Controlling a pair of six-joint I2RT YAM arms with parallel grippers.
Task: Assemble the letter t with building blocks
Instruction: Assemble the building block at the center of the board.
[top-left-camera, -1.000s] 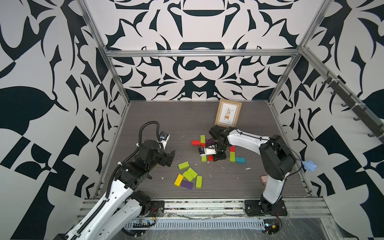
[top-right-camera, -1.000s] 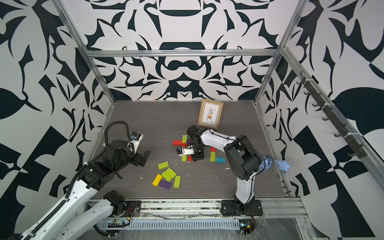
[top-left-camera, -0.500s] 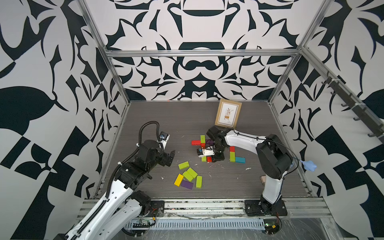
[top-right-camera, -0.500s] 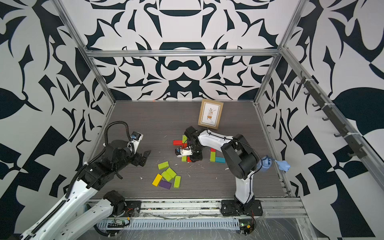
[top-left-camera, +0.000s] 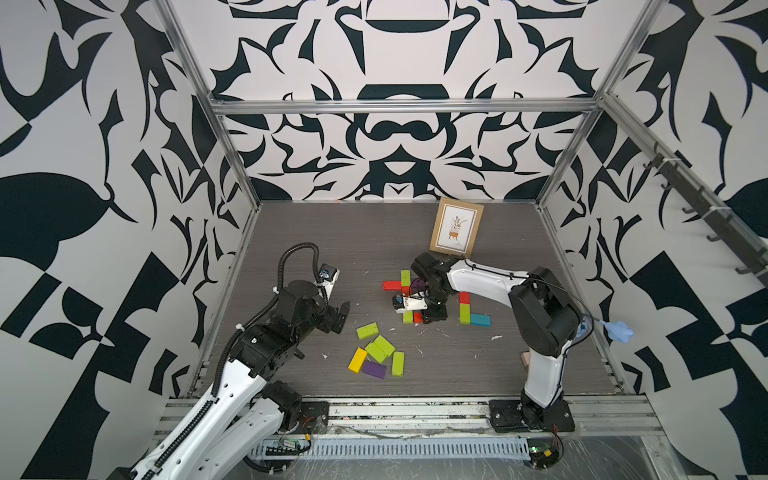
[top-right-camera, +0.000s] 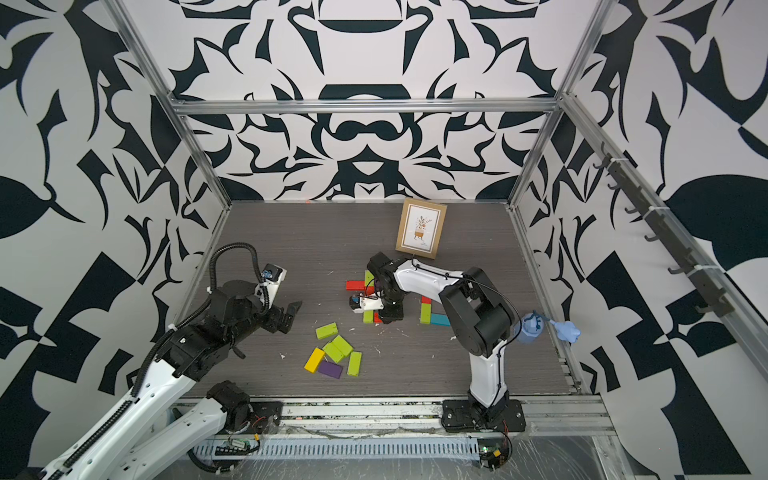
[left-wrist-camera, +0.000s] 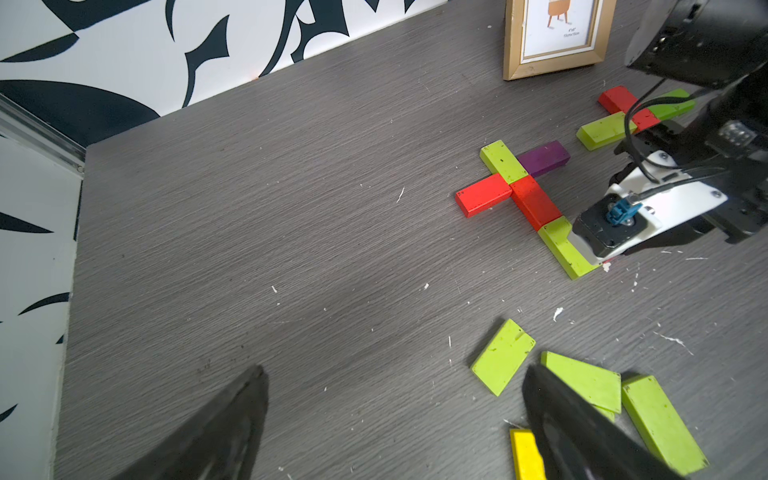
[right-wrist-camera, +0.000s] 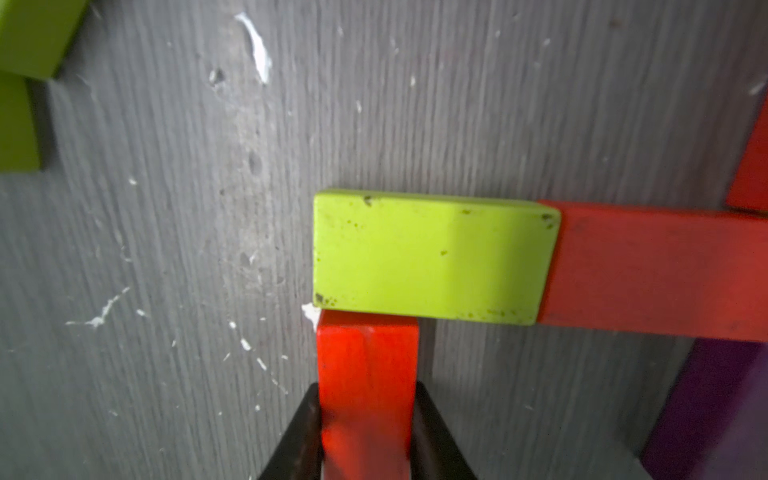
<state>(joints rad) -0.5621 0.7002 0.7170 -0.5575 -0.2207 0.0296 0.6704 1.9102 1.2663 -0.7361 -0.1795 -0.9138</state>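
Right claw: clamped on held red block, low over the table. Short end of that block touching the long side of lime stem block, at its free end.

Left claw: jaws spread wide, empty, raised above the table beside the loose heap and well apart from the cross.

Table: grey wood grain, flecked with white crumbs.

Picture frame: gold edge, upright, towards the back wall, just behind the right arm.

Cross, centre of table: five building blocks lying flat and touching.
- Line of three, end to end: lime top block, red middle block, then the lime stem block, partly under the right wrist in the left wrist view.
- Red side block and purple side block: one off each side, near the joint between top and middle.

Loose heap, front of table, nearer the left arm.
- Several lime blocks, two overlapping, one lying a little apart.
- Yellow block and loose purple block at the near edge, touching.

Corner group, just beside the right arm.
- Red end block and lime corner block, in line.
- Teal block, turned crosswise at the near end.
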